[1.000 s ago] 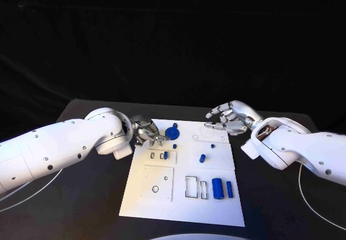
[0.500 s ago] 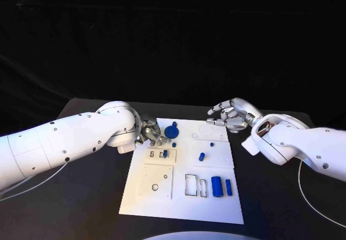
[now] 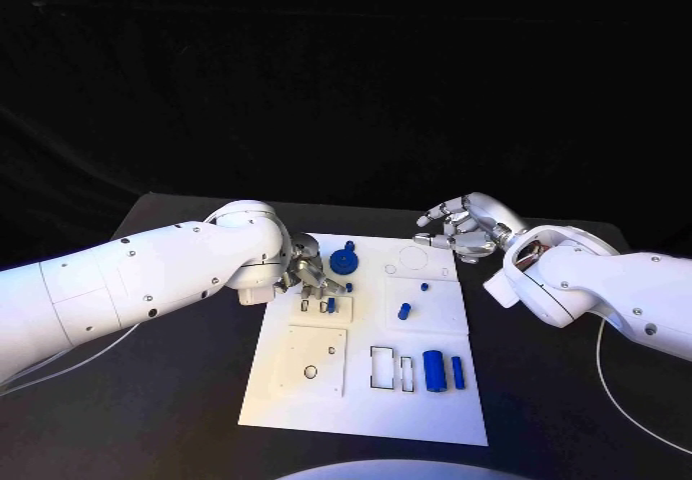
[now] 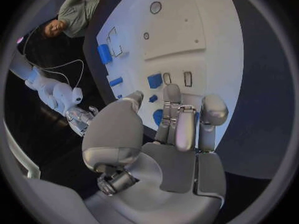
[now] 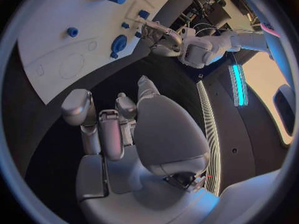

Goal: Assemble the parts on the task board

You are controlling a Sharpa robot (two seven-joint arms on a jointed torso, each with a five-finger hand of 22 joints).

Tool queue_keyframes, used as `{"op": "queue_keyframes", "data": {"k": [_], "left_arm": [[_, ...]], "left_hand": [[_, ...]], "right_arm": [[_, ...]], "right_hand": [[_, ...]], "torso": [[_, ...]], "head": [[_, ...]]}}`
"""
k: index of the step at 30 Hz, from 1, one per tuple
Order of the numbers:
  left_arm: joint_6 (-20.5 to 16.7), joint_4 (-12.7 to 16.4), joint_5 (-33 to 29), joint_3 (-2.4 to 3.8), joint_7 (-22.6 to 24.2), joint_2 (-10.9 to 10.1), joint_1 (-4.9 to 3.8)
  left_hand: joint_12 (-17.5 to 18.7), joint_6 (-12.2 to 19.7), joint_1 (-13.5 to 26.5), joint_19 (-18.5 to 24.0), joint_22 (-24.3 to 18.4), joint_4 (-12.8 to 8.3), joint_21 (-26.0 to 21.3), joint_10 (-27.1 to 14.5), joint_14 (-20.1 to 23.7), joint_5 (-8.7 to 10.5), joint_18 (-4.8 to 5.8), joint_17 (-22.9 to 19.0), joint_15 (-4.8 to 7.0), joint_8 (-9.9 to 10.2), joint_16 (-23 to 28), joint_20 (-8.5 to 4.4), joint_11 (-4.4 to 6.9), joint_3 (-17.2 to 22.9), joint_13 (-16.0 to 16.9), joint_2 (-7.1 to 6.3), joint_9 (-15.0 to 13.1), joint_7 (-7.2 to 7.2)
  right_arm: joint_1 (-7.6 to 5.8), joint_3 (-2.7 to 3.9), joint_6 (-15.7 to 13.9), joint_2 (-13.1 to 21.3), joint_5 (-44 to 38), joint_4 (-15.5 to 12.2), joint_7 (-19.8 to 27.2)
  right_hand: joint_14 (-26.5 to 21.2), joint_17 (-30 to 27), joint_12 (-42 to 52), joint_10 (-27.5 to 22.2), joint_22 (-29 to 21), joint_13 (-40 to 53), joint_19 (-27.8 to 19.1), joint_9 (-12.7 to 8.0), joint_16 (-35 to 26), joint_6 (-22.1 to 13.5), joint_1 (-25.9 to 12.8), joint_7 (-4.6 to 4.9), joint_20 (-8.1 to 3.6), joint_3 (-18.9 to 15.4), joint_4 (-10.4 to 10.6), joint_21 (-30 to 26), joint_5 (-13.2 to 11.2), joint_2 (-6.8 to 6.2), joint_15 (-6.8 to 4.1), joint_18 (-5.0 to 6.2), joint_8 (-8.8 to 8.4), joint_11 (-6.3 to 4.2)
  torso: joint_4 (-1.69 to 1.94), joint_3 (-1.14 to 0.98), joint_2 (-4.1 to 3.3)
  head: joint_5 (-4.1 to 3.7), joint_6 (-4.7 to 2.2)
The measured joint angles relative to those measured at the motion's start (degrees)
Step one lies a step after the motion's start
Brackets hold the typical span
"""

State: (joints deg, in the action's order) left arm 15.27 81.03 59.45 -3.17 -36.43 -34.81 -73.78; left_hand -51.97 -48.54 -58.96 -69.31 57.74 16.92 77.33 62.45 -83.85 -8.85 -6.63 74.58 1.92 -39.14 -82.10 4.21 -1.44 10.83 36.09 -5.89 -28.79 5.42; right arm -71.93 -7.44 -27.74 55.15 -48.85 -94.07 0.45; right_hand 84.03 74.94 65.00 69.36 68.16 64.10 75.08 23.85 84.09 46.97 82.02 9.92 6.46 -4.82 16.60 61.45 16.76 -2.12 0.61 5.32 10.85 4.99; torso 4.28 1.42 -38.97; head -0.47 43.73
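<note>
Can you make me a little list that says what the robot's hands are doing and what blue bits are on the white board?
Board: white task board in the middle of the black table.
Left robot hand: over the board's far left edge, fingers pointing down near the round blue part; whether it touches a part cannot be told.
Right robot hand: raised by the board's far right corner, fingers curled, holding nothing.
Blue parts: two cylinders lying on their sides near the front right, small pieces mid-board.
</note>
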Motion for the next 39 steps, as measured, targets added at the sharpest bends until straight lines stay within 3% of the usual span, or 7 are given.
{"op": "queue_keyframes", "data": {"k": [16,19,28,39], "left_arm": [[2.2,-1.1,0.0,-0.27,-0.4,1.4,-0.02],[2.5,-1.3,0.0,-0.28,-0.4,1.5,-0.02],[3.1,-1.9,-0.1,-0.30,-0.4,1.8,-0.02],[3.9,-2.3,-0.2,-0.34,-0.3,2.2,-0.02]], "left_hand": [[-0.3,0.2,-0.3,0.0,0.5,0.0,0.2,0.0,0.0,0.00,-0.01,0.3,0.00,-0.2,-0.3,0.00,0.00,0.0,0.1,0.33,-0.4,0.20],[-0.3,0.3,-1.0,0.0,0.5,0.0,0.2,0.0,0.0,-0.22,-0.01,0.3,0.00,-0.3,-0.3,0.00,0.00,0.0,0.1,0.56,-0.7,0.07],[-0.6,0.4,-3.3,0.0,0.8,-0.2,0.4,-0.2,0.0,-0.66,-0.01,0.3,0.00,-0.8,-0.5,0.00,0.21,0.2,0.2,1.22,-1.4,-0.01],[-0.6,0.8,-5.3,0.0,1.1,-0.2,0.6,-0.4,0.0,-0.66,-0.02,0.3,0.00,-0.8,-0.8,0.00,0.01,1.1,0.2,0.97,-1.8,0.00]], "right_arm": [[0.04,-0.02,-0.1,-0.7,0.1,0.6,-0.6],[0.05,-0.02,-0.1,-0.8,0.1,0.7,-0.7],[0.09,-0.03,-0.1,-1.0,0.1,0.8,-1.1],[0.15,-0.04,-0.1,-1.2,0.1,1.0,-1.4]], "right_hand": [[0.0,0.0,0.0,0.0,-0.1,-0.1,0.0,0.1,-0.2,0.0,0.0,0.00,0.00,0.0,0.0,0.0,0.6,0.00,0.00,0.00,0.23,0.00],[0.0,0.0,0.0,0.0,-0.2,-0.2,0.0,0.1,-0.2,0.0,0.0,0.00,0.00,0.0,0.0,-0.3,0.6,0.00,0.00,0.86,0.23,0.00],[0.0,-0.2,0.0,0.0,-0.3,-0.2,0.0,0.1,-0.2,0.0,0.0,0.00,0.00,0.0,0.0,-0.6,0.6,0.00,0.00,0.88,0.22,0.00],[0.0,-0.3,0.0,0.0,-0.3,-0.2,0.0,0.2,-0.5,0.0,0.0,0.00,0.00,0.0,0.0,-0.6,0.9,0.00,0.00,0.88,0.44,0.00]], "torso": [[0.02,-0.03,-0.01],[0.04,-0.05,0.02],[0.04,-0.09,0.02],[0.03,-0.07,-0.05]], "head": [[-0.24,0.53],[-0.24,0.59],[-0.10,0.77],[-0.18,1.07]]}}
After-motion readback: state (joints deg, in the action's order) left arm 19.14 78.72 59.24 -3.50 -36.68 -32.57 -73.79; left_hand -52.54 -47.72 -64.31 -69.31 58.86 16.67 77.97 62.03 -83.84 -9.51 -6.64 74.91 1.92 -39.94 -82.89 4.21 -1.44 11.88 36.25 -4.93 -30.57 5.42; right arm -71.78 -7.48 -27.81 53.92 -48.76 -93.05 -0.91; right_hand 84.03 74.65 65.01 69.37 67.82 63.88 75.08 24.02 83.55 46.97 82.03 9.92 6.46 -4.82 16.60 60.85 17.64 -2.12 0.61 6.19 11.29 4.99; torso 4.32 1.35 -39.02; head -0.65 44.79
